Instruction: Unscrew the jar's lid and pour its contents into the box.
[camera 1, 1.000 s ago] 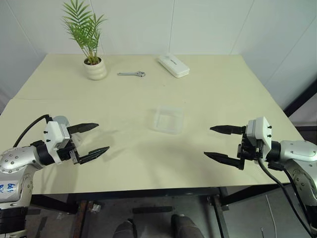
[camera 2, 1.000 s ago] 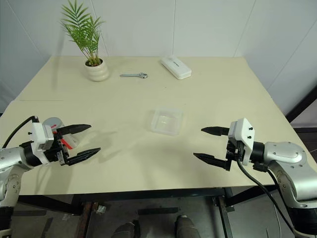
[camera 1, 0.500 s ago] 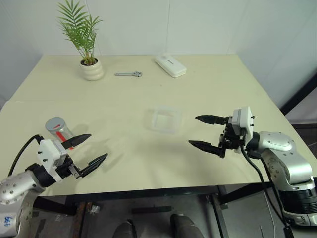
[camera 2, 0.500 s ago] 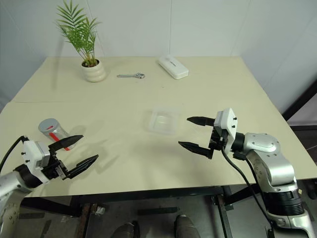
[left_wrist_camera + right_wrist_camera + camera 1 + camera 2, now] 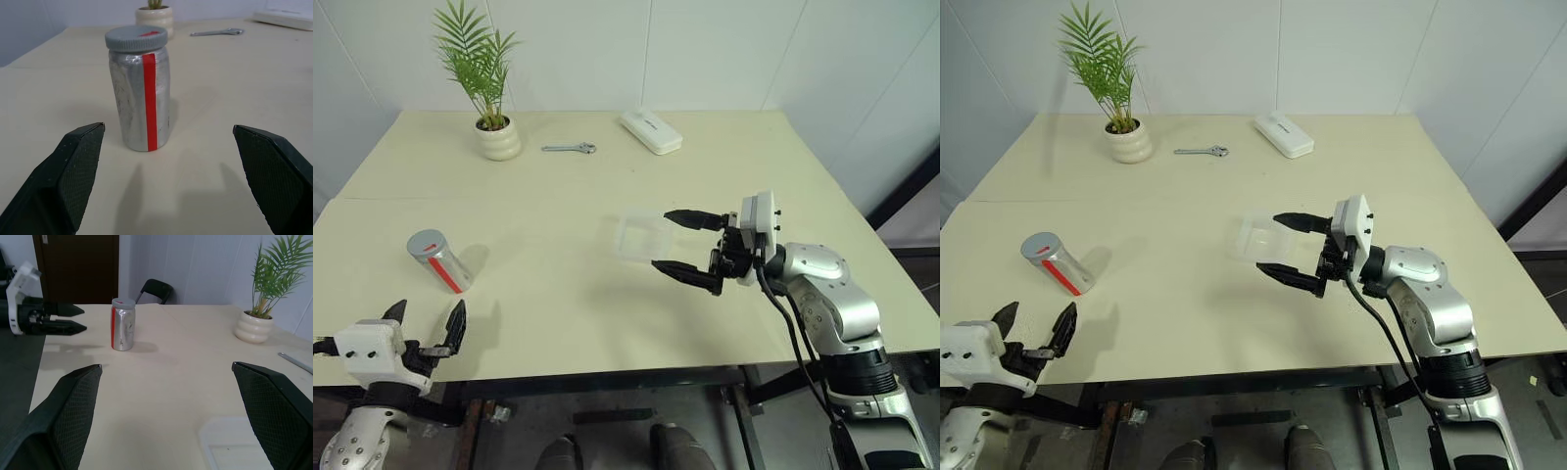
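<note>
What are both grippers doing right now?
Left gripper: open, empty, near the jar.
Right gripper: open, empty, over the box.

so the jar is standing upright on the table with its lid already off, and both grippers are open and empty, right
Not quite: the lid is on the jar, as the left wrist view shows, grey cap seated on top. The rest holds: the jar stands upright on the table, and the left gripper and right gripper are open and empty.

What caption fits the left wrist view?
Open left gripper faces the upright silver jar, grey lid on.
</note>
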{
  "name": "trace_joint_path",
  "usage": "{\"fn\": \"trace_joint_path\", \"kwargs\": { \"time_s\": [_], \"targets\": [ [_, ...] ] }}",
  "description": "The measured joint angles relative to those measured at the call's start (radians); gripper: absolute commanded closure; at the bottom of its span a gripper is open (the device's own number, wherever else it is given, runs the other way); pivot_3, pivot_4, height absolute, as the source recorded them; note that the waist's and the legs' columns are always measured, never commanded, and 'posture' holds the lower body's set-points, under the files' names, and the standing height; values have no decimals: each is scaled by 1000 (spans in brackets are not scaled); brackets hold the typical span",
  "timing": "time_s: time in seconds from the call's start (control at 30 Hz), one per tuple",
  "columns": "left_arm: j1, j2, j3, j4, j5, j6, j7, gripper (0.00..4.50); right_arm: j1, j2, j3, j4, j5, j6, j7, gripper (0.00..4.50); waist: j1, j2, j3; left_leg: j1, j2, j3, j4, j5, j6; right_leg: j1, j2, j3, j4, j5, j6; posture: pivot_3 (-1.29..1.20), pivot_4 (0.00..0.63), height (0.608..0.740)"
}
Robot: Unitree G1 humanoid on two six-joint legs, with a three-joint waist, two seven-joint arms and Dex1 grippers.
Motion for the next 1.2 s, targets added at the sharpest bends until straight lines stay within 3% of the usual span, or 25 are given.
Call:
{"fn": "trace_joint_path", "kwargs": {
  "time_s": [0.17, 0.37, 0.53, 1.2],
  "targets": [
    [-103, -47, -79, 0, 42, 25, 103, 16, -12, 61, 49, -25, 0, 18, -33, 0, 0, 0, 0, 0, 0, 0, -1, 0, 0, -1, 0, 0, 0, 0, 0, 0, 150, 740],
    [-173, -87, -112, 12, 121, 37, 219, 16, -22, 62, 51, -34, 0, 32, -35, 0, 1, 0, 0, -1, 0, 0, -2, -1, 0, -1, 1, 0, 0, 5, 10, 0, 150, 740],
    [-234, -128, -114, 19, 180, 41, 327, 16, -22, 53, 50, -35, 0, 36, -31, 0, 1, 0, 0, -1, 0, 0, -1, -1, 0, -1, 1, 0, 0, 5, 9, 0, 150, 740],
    [-421, -90, -139, 231, 290, 42, 398, 16, 0, 3, 56, -85, -6, 82, -25, 0, 5, 0, 0, -1, 0, 0, -1, -1, 0, -1, 1, 0, -1, 6, 11, 0, 150, 740]
  ]
}}
